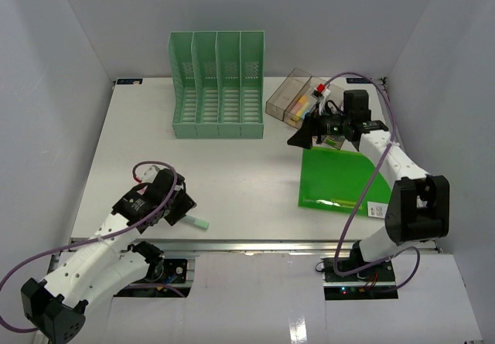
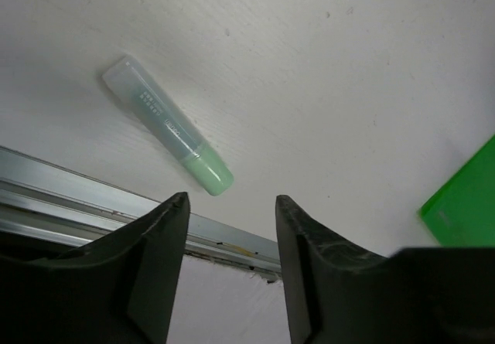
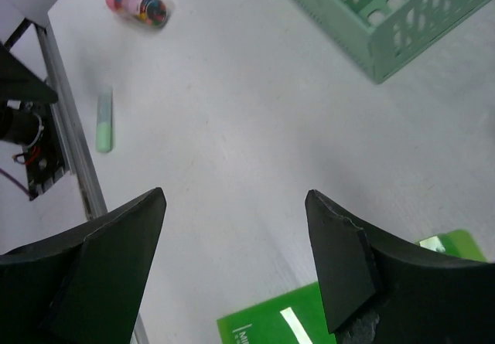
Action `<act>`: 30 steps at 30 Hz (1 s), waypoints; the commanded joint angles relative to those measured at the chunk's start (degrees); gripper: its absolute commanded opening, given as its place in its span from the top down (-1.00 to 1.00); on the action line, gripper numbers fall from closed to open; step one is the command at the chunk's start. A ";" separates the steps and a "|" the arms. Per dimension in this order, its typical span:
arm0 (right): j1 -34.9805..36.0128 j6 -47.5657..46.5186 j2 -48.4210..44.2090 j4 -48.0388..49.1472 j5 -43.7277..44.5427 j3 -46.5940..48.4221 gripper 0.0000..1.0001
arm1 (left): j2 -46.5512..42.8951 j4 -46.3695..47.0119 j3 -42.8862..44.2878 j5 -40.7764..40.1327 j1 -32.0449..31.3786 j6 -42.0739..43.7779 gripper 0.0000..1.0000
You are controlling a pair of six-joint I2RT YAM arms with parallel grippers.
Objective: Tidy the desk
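Observation:
The desk (image 1: pixel 232 166) is a wide white tabletop with a metal rail (image 2: pixel 93 193) along its near edge. A pale green marker (image 1: pixel 197 222) (image 2: pixel 166 135) lies near that rail. My left gripper (image 1: pixel 186 207) (image 2: pixel 230 201) hovers just left of the marker, open and empty, with the marker's green end just ahead of its fingertips. My right gripper (image 1: pixel 300 137) (image 3: pixel 234 197) hangs open and empty over the desk, at the top left corner of a green folder (image 1: pixel 340 178) (image 3: pixel 309 321).
A green slotted file rack (image 1: pixel 216 85) (image 3: pixel 387 11) stands at the back. A clear compartment organizer (image 1: pixel 298 97) with small items sits at the back right. In the right wrist view a small pink-capped bottle (image 3: pixel 139 5) lies on the desk beyond the marker (image 3: pixel 104 120).

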 commanded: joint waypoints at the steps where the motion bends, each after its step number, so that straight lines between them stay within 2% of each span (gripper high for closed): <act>1: -0.65 -9.38 -7.08 -2.33 -3.06 -4.82 -0.62 | 1.82 1.55 -3.17 3.10 0.03 -6.11 -0.29; 5: -1.05 -10.39 -11.57 -0.64 -2.40 -7.83 -0.68 | 6.81 6.55 -4.87 3.81 0.03 -6.11 -0.41; 7: -1.52 -10.40 -12.41 0.02 -2.59 -8.96 -0.70 | 10.24 8.21 -5.25 3.55 0.03 -6.13 -0.41; 13: -3.46 -10.14 -13.39 0.24 -4.29 -9.56 -0.70 | 19.25 8.89 -4.29 2.24 0.03 -7.07 -0.32; 19: -4.94 -9.69 -13.61 0.42 -5.16 -9.94 -0.70 | 22.44 9.07 -3.92 0.27 0.17 -7.39 -0.22; 24: -5.94 -9.29 -14.01 0.81 -5.95 -10.38 -0.70 | 26.20 10.95 -4.59 -0.98 2.87 -5.77 -0.06; 30: -8.35 -7.86 -15.58 2.23 -7.57 -11.46 -0.70 | 29.40 13.46 -5.00 -0.28 6.73 -2.46 0.04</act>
